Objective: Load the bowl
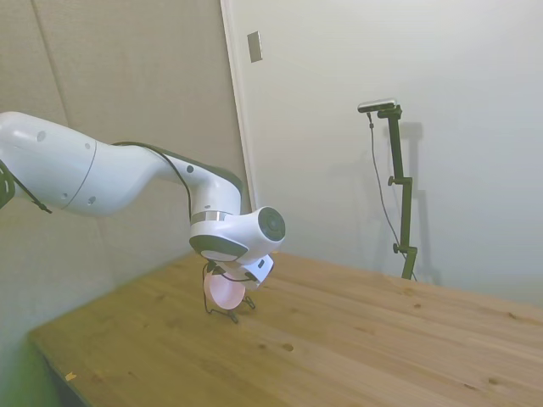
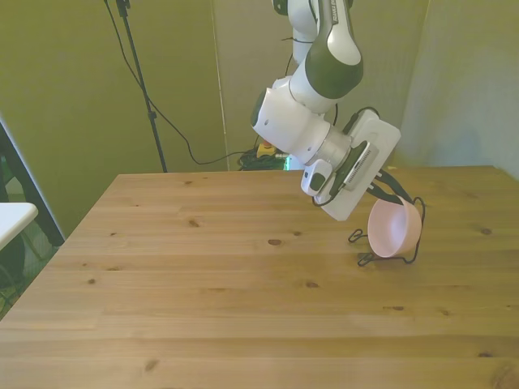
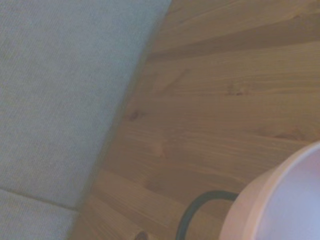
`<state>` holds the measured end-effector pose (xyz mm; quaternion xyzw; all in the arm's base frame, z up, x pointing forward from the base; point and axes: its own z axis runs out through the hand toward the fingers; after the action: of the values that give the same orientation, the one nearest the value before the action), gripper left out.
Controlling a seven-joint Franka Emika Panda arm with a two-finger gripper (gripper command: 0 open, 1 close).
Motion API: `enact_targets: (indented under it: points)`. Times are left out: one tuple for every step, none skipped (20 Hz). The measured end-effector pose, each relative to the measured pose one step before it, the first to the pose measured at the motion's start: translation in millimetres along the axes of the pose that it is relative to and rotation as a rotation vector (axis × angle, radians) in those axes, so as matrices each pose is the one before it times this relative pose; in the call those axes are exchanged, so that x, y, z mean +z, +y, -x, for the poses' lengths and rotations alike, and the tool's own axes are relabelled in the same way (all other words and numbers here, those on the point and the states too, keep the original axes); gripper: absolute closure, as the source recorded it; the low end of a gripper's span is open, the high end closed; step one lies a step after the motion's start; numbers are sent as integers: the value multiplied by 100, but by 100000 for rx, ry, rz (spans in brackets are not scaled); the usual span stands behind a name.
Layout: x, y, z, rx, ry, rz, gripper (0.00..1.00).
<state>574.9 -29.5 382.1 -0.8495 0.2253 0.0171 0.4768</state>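
A: Reading the front view from its left, what is there?

B: Bare planks of the wooden tabletop (image 2: 203,275) first, then the white arm's end effector (image 2: 388,192), and under it the small round pale pink plastic bowl (image 2: 392,228). The bowl stands on edge, its opening turned toward the front view's left, inside the thin dark wire rack (image 2: 388,258), near the tabletop edge on the front view's right.

A: So is the loading finished?

B: It looks nearly so. The bowl seems seated in the wire rack, with the rack's feet on the wood. What appears left is to let go and lift clear, though whether the bowl rests fully on the wires cannot be told.

A: Is the end effector gripping it?

B: It appears to be. The fingers are hidden behind the wrist in the side view but can be told apart in the front view. They reach the bowl's upper rim.

A: And the arm's pose?

B: Bent low over the tabletop, the wrist tilted slantwise toward the bowl (image 1: 227,289). The wrist view shows a blurred arc of pink rim (image 3: 285,200) and a curve of dark wire (image 3: 192,210).
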Motion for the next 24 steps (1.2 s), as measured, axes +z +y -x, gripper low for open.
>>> enact_targets:
  points:
    - [-48, 116, -12, 221, 71, 13, 100]
    - [-21, 153, 2, 302, 17, 36, 100]
    - [-1, 138, 8, 271, -17, 41, 100]
    - [-10, 120, 4, 220, 0, 42, 0]
    - [-21, 95, -6, 185, 28, 25, 0]
    - [-32, 82, -17, 156, 53, 21, 0]
    - [-20, 81, -24, 139, 32, 46, 0]
    - [19, 79, -10, 146, -39, 46, 0]
    - [45, 71, -3, 133, -81, 43, 0]
    - [42, 65, 7, 127, -85, 38, 0]
    - [30, 39, 13, 74, -62, 23, 0]
    - [25, 38, 13, 74, -54, 22, 0]
    - [29, 41, 15, 76, -63, 25, 0]
    - [45, 41, 23, 78, -94, 31, 0]
    - [47, 48, 24, 90, -96, 34, 0]
    - [49, 39, 25, 73, -100, 33, 0]
    - [41, 7, 35, 11, -90, 18, 0]
    - [2, -63, 57, -127, -52, -30, 0]
    - [-81, -157, 101, -333, 19, -43, 0]
    - [-182, -250, 142, -585, 148, 5, 0]
    - [-280, -361, 194, -698, 269, -111, 0]
    - [-380, -412, 230, -777, 426, 19, 0]
    - [-504, -488, 295, -829, 639, -40, 0]
    - [-637, -517, 324, -794, 829, -46, 0]
